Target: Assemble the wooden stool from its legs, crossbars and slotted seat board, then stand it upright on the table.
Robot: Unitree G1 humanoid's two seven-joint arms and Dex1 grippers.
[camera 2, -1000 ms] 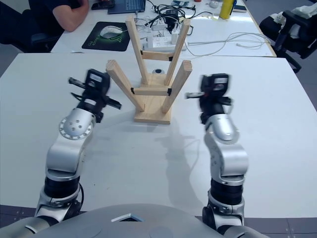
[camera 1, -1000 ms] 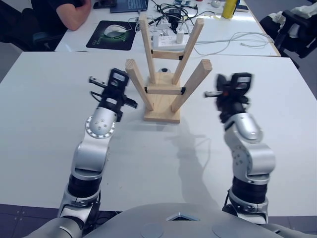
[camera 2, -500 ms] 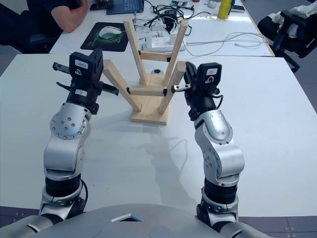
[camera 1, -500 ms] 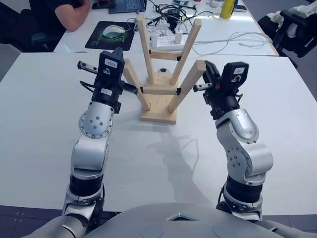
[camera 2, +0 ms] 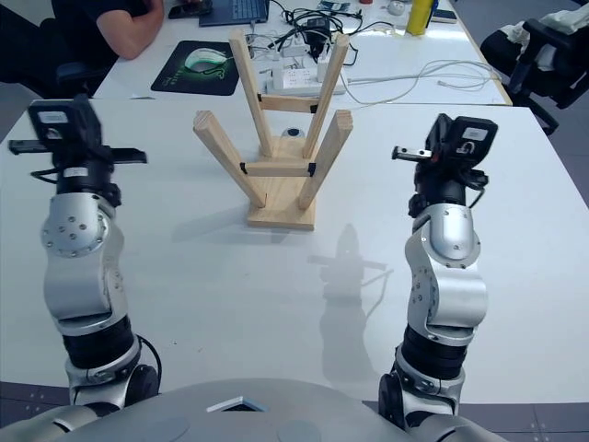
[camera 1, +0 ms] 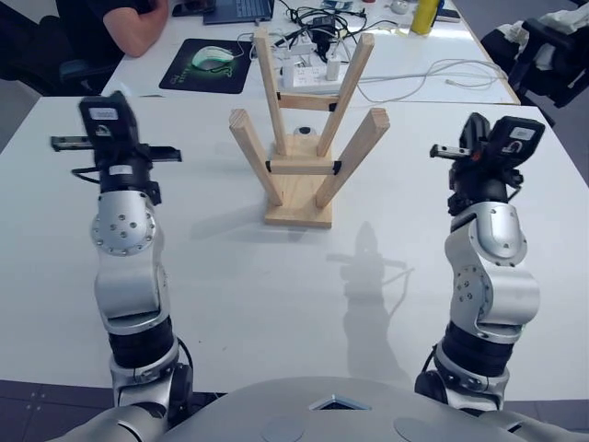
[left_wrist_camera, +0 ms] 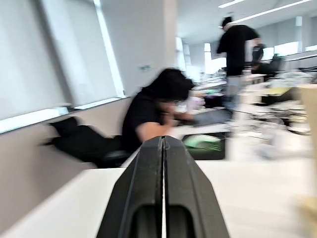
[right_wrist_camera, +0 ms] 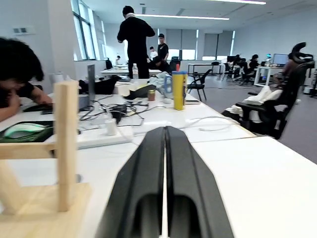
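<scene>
Left claw (left_wrist_camera: pixel 163 147): clenched, empty, touching nothing | right claw (right_wrist_camera: pixel 165 135): clenched, empty | forearms: both about level above surface (camera 1: pixel 276 304) | stool (camera 1: pixel 300 168): between the 2 claws, well apart from each, upside down on seat board

Behind the white table (camera 1: pixel 276 304) stands a 2nd desk (camera 1: pixel 465 57) carrying a black-and-green mouse pad (camera 1: pixel 184 79) with 1 white mouse (camera 1: pixel 213 56), a laptop (camera 1: pixel 241 9), a power strip (camera 1: pixel 308 78), tangled cables (camera 1: pixel 311 20) and a yellow bottle (camera 1: pixel 424 17), beside a dark office chair (camera 1: pixel 552 51).
</scene>
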